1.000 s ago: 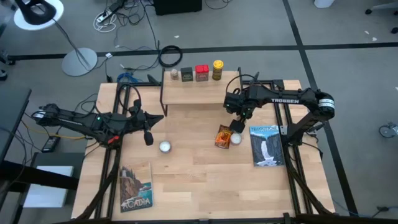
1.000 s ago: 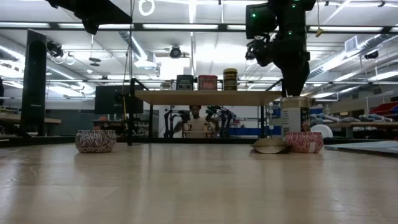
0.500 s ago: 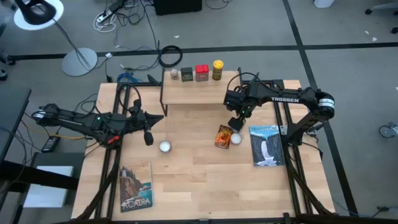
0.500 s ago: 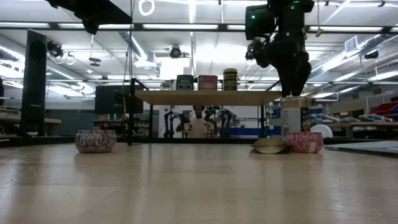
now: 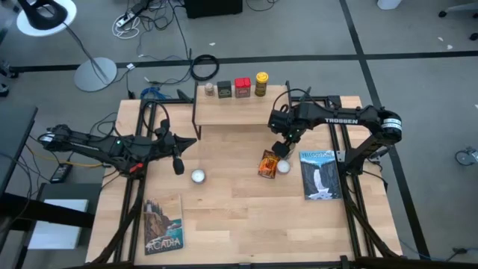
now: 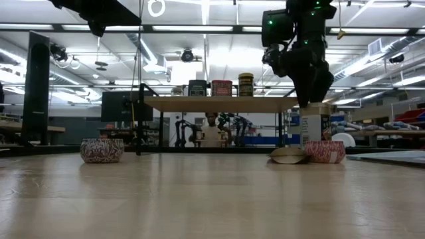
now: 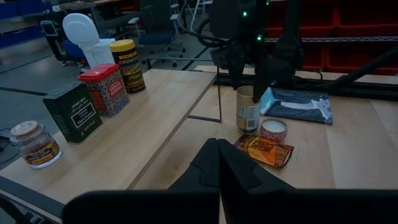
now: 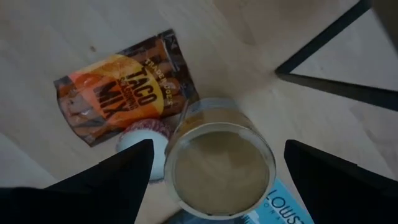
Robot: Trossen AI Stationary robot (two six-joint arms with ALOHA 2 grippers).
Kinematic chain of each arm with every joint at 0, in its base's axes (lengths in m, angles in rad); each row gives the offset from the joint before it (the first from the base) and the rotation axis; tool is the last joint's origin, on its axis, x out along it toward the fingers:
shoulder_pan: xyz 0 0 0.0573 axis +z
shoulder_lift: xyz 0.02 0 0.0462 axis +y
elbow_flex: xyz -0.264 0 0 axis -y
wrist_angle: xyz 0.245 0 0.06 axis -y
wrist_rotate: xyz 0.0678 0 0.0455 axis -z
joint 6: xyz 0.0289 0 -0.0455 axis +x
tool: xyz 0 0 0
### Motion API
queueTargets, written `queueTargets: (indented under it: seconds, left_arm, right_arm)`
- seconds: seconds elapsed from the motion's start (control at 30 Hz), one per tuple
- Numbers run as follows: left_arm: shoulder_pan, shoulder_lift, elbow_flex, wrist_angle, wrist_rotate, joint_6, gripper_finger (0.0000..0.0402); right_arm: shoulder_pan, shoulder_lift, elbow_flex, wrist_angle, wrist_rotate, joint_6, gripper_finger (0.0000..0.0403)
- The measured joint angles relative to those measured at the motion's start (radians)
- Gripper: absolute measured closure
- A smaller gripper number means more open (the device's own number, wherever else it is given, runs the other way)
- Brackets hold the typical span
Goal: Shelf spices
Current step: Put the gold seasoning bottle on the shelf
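Observation:
The shelf (image 5: 237, 109) stands at the table's far middle on thin black legs. On its top stand a pale-capped jar (image 5: 209, 89), a dark tin (image 5: 225, 89), a red tin (image 5: 242, 87) and a black yellow-lidded jar (image 5: 261, 84). A tan jar (image 8: 221, 167) stands upright on the table by the shelf's right end. My right gripper (image 8: 219, 155) hangs open just over it, pointing down, one finger on each side of its top, apart from it. An orange packet (image 5: 268, 164) lies flat beside the jar. My left gripper (image 7: 217, 155) is shut and holds nothing, over the table's left part.
A white-topped patterned pot stands against the packet and another (image 5: 198, 176) sits near my left gripper. Picture books lie at the right (image 5: 320, 174) and near left (image 5: 163, 224). A shelf leg (image 8: 329, 68) stands close to the tan jar.
My right gripper has turned a little about its own downward axis above the tan jar, staying open and in place. Nothing on the table has moved.

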Motion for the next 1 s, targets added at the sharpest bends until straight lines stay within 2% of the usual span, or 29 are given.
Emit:
queueTargets:
  seconds: [0.13,0.37,0.53,0.77,1.0]
  left_arm:
    - [0.000,0.000,0.000,0.000,0.000,0.000,0.0401]
    - [0.000,0.000,0.000,0.000,0.000,0.000,0.0401]
    - [0.000,0.000,0.000,0.000,0.000,0.000,0.0401]
    - [0.000,0.000,0.000,0.000,0.000,0.000,0.0401]
    - [0.000,0.000,0.000,0.000,0.000,0.000,0.0401]
  right_arm:
    - [0.000,0.000,-0.033,0.015,-0.044,0.003,0.0044]
    - [0.001,0.000,-0.085,0.066,-0.061,0.011,0.0048]
    - [0.011,0.000,-0.093,0.088,-0.064,0.006,0.0068]
    - [0.020,0.000,-0.093,0.088,-0.064,0.004,0.0123]
    - [0.024,0.000,-0.093,0.088,-0.078,0.003,0.0124]
